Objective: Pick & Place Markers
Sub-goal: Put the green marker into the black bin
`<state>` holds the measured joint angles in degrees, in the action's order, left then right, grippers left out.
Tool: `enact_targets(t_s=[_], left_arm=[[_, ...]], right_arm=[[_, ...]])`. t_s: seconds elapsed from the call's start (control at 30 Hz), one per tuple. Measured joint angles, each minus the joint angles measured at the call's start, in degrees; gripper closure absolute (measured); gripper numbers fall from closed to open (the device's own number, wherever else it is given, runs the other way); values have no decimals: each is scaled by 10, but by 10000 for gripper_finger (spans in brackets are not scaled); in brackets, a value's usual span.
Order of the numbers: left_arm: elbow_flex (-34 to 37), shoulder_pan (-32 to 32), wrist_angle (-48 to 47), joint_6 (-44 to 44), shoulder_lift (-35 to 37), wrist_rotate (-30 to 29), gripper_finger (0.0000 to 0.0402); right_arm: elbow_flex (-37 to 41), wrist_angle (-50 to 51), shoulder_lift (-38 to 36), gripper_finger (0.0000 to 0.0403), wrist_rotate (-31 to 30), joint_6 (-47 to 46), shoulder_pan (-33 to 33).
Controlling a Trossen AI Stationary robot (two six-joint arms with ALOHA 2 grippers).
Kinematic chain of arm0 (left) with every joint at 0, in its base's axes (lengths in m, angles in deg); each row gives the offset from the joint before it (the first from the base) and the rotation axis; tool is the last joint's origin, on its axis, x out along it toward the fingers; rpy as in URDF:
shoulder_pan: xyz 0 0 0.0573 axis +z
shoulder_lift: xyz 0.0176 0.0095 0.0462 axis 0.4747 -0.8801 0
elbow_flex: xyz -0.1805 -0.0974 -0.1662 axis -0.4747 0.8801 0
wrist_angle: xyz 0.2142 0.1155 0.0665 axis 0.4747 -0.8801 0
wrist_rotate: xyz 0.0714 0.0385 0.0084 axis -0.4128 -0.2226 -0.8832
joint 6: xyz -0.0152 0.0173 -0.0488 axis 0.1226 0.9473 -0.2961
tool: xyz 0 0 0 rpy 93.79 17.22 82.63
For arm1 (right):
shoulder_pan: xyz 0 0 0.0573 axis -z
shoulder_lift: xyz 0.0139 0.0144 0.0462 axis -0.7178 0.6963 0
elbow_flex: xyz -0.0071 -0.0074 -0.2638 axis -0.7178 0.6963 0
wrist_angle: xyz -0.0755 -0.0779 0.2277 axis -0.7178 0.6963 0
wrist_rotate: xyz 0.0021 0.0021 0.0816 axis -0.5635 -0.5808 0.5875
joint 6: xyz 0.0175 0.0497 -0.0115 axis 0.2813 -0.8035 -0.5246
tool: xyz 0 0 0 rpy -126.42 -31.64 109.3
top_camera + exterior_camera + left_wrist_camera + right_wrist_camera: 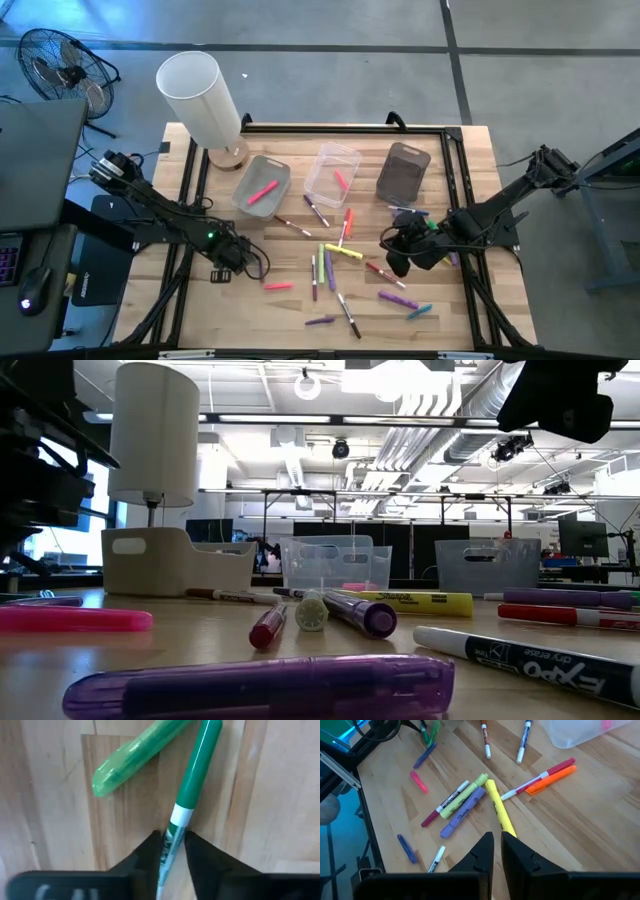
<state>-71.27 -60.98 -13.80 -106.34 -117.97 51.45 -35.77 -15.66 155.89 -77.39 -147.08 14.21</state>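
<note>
Markers (340, 252) lie scattered over the middle of the wooden surface (150, 300), most of them between the two arms, with more at five o'clock toward the near edge. At nine o'clock of the scatter, the left end effector (172, 845) is down at the surface, its fingers (145, 852) drawn in close around a green marker (192, 775); a light green highlighter (132, 755) lies just beside it. At twelve o'clock stand three bins (338, 172); two hold pink markers. At three o'clock the right end effector (497, 842) hangs above a yellow highlighter (500, 815), its fingers nearly together and empty.
</note>
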Motion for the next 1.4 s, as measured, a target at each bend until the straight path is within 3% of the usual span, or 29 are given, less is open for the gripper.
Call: enact_targets(t_s=[0.13,0.33,0.5,0.63,0.77,0.9,1.0,1.13,1.23,1.4], left_arm=[[0,0,1,-8,0,19,380],[-26,0,-12,-58,-2,32,382],[-88,-1,-27,-59,10,18,382],[-151,0,-32,-64,36,-34,382],[-228,0,-33,-54,61,-162,382],[-310,4,-22,9,67,-282,382],[-362,26,-2,66,65,-314,382],[-400,76,85,148,64,-309,382],[-406,115,174,209,64,-256,382],[-406,174,263,231,52,-172,382]], right_arm=[[0,0,0,379,-9,7,0],[0,0,0,377,-10,15,4],[0,-1,0,379,-13,15,11],[0,-3,0,378,-35,15,19],[0,-10,0,375,-46,15,36],[0,-52,0,375,-47,45,61],[0,-133,0,375,-39,110,83],[0,-297,1,375,-15,248,103],[0,-415,1,373,-11,351,108],[-25,-463,1,343,-45,459,108]])
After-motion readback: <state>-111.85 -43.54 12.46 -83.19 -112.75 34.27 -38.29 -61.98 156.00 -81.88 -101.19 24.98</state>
